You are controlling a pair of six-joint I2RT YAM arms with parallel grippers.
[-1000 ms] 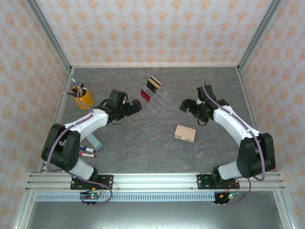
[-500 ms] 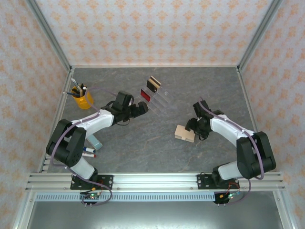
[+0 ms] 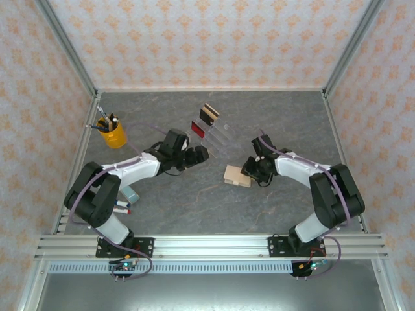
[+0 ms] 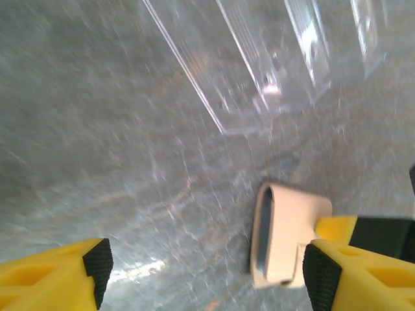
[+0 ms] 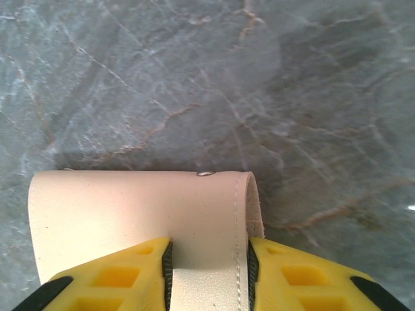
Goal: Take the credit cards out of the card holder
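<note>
No readable text is showing anywhere. The credit cards (image 3: 209, 114) are appearing too small to read.

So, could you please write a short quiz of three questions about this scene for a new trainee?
1. True or false: the thin red plastic card stands in the clear acrylic slotted stand, not in the small tan leather-like wallet.
2. What do the jaws of the right gripper grip? A) the red card B) the tan wallet C) the clear stand
3. Fill in: the jaws of the left gripper stand ____.
Key: 1 true; 2 B; 3 open.
</note>
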